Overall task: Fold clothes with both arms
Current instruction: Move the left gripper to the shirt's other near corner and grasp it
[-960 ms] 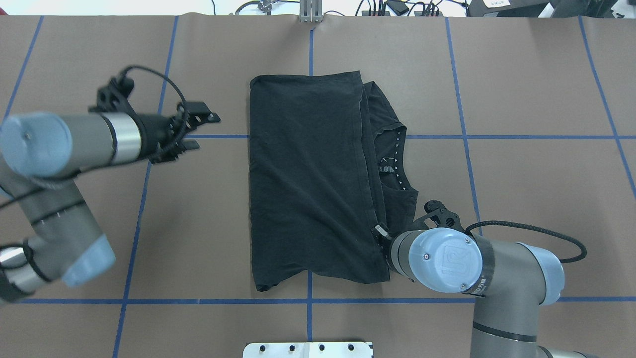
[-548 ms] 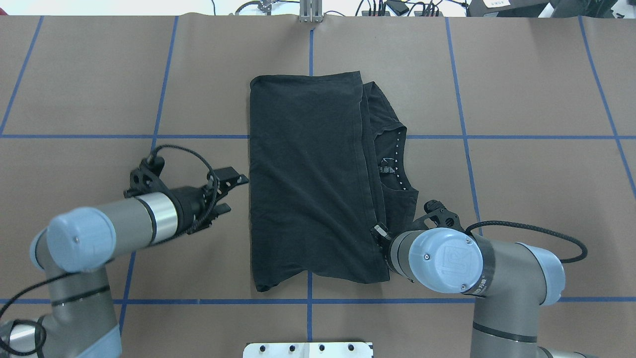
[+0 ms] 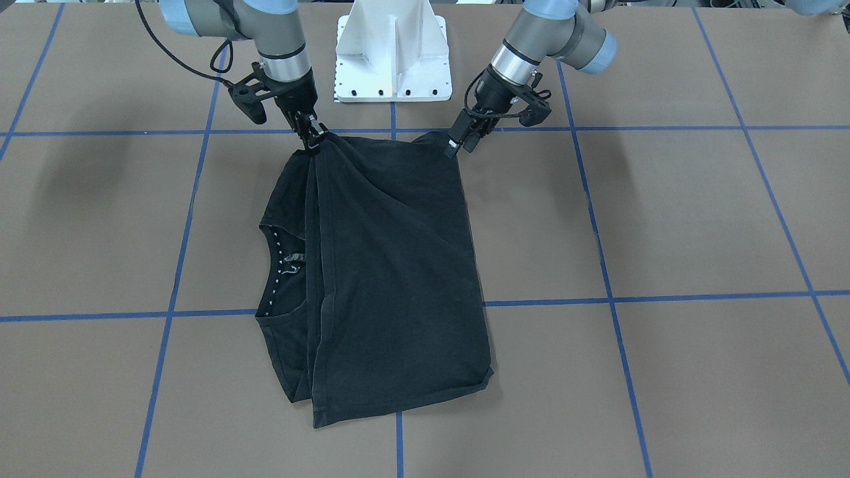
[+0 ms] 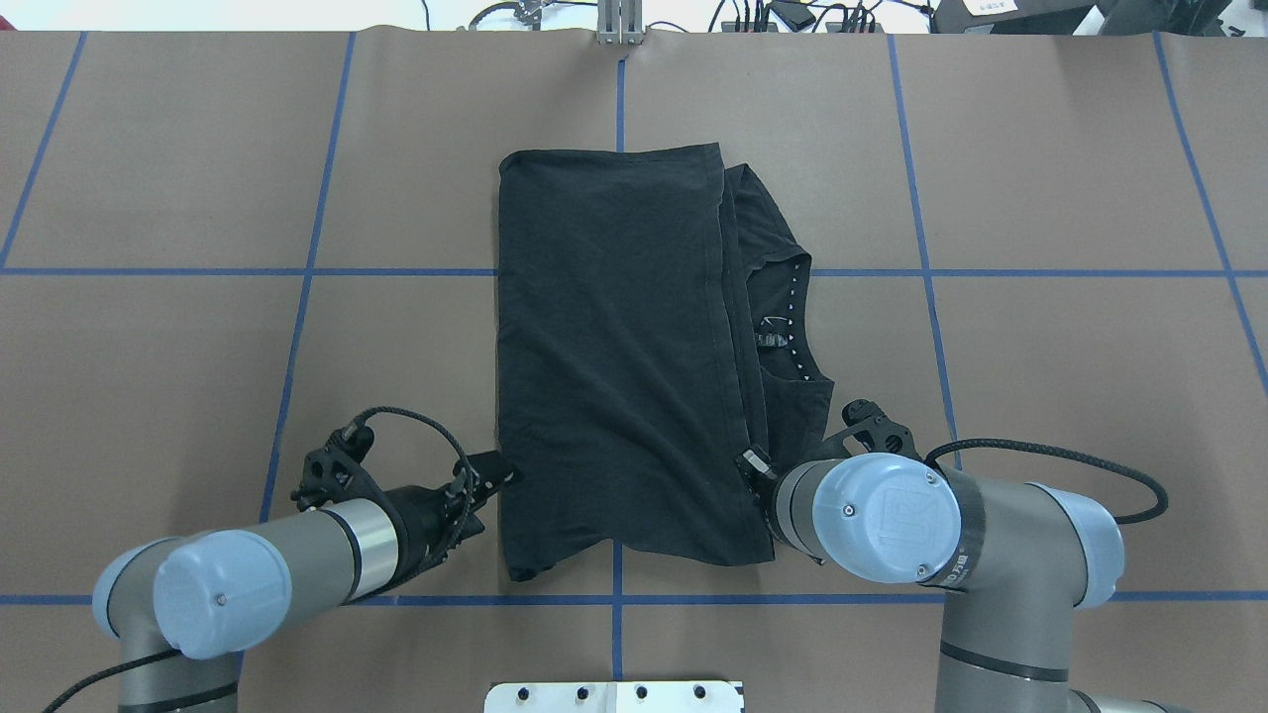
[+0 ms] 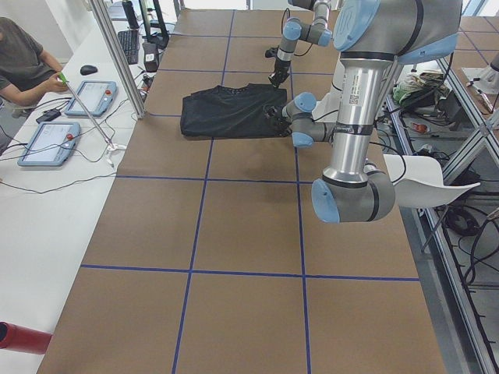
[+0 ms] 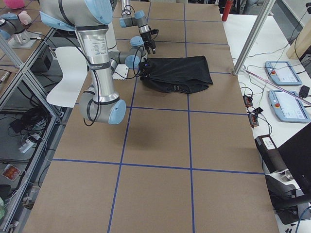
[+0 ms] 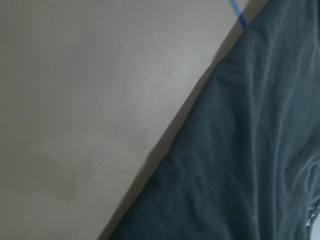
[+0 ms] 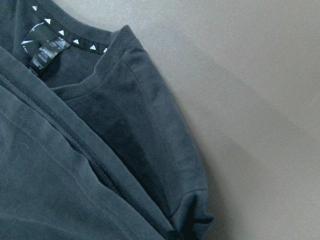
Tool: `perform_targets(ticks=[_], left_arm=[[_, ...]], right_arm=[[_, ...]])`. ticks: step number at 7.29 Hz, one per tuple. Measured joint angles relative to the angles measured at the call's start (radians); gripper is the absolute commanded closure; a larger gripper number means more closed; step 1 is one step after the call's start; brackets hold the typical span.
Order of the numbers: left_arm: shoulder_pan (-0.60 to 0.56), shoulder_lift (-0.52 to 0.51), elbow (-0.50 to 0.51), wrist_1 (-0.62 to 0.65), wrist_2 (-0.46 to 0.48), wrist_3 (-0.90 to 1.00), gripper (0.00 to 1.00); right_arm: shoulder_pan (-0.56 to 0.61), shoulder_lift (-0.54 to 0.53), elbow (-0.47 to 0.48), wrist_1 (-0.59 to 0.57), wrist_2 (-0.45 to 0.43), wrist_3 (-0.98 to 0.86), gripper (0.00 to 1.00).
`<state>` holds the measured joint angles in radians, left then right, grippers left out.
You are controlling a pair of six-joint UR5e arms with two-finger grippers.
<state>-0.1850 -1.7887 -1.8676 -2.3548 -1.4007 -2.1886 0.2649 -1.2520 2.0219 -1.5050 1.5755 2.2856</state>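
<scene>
— Two claws at the near hem, yeah? Start on the left.
— Left claw (image 4: 493,495) sat low by the near-left corner of the shirt (image 4: 614,347). Its fingers were spread with nothing between them. One tip was right at the cloth edge, and I couldn't tell whether it touched. It looked lined up to take that corner.
— Did the wrist camera help?
— No. The left wrist view only showed the shirt edge on bare table (image 4: 149,149), no fingers in shot.
— And the shirt?
— It lay flat mid-table across the blue tape lines (image 4: 297,272). It was folded lengthwise, with one panel laid over the body. The neck lining (image 4: 792,327) peeked out along the right side. No print was showing.
— Right side?
— Right claw (image 3: 313,141) was pinching the near-right corner. In the front view the cloth tented up to the fingertips, with creases fanning out from there. Overhead, the fingertips showed just left of the wrist.
— Why hold it like that?
— My guess is that one corner was secured first, so that once the left had its corner too, both could lift the near hem together. They'd carry it toward the far end for the cross fold.
— Any risk?
— The near-left corner looked curled under, so the claw might catch only one layer and the hem would go up crooked.
</scene>
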Motion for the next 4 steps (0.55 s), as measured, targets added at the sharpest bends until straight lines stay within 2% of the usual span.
perform_targets(ticks=[4], left_arm=[[0.043,-0.005,0.012,0.005,0.002,-0.026,0.30]], right_arm=[[0.000,-0.001,0.000,0.000,0.004,-0.001,1.00]])
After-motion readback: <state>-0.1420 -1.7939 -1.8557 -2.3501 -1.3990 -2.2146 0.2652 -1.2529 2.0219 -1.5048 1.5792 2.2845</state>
